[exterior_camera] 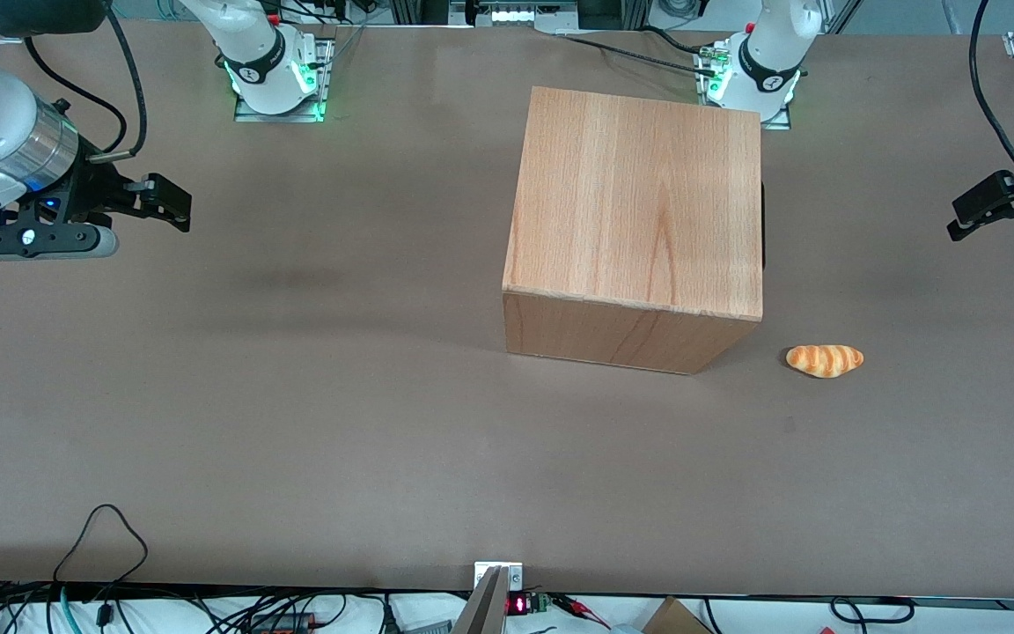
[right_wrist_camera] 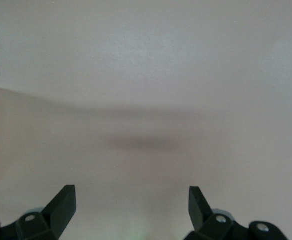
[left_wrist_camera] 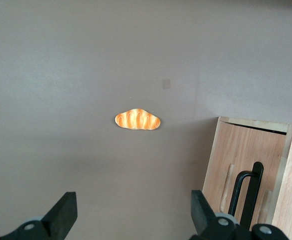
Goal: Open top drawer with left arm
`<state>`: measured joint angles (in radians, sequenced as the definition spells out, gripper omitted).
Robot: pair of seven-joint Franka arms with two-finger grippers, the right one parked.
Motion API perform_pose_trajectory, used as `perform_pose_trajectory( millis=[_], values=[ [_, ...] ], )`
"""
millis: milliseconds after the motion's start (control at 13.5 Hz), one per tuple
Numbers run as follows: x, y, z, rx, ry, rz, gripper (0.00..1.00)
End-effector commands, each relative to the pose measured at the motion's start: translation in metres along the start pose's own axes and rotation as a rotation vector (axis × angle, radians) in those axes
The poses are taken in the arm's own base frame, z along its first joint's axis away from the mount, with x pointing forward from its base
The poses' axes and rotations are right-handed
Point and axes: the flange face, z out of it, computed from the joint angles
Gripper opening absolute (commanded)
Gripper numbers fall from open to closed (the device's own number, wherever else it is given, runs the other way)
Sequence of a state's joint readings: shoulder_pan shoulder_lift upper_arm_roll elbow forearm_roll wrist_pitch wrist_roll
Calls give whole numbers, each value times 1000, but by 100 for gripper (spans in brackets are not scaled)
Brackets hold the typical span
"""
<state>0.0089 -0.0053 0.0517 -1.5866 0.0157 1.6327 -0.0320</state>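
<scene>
The wooden cabinet (exterior_camera: 639, 202) stands mid-table, its front turned toward the working arm's end. In the front view only a thin black strip of the handle (exterior_camera: 763, 224) shows at that face. The left wrist view shows a light-wood drawer front (left_wrist_camera: 236, 160) with a black handle (left_wrist_camera: 246, 192), sitting flush in the cabinet. I cannot tell from it which drawer is the top one. My left gripper (exterior_camera: 965, 216) hovers above the table in front of the cabinet, well apart from it. Its fingers (left_wrist_camera: 65, 212) are open and empty.
A small orange croissant (exterior_camera: 825, 360) lies on the brown table (exterior_camera: 296, 396), nearer to the front camera than the cabinet and close to its front corner. It also shows in the left wrist view (left_wrist_camera: 137, 120). Cables run along the table's edges.
</scene>
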Motion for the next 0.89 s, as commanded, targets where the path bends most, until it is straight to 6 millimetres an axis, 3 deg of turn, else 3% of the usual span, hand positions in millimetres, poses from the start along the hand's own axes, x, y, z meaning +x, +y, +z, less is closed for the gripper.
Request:
perform_pose_trajectory(
  millis=[0, 296, 667, 815],
  values=[
    [-3, 2, -7, -12, -15, 20, 100],
    [-1, 1, -14, -15, -1, 4, 100],
    [-5, 6, 13, -110, -107, 5, 100],
    [-8, 9, 32, -133, -155, 6, 100]
  ],
)
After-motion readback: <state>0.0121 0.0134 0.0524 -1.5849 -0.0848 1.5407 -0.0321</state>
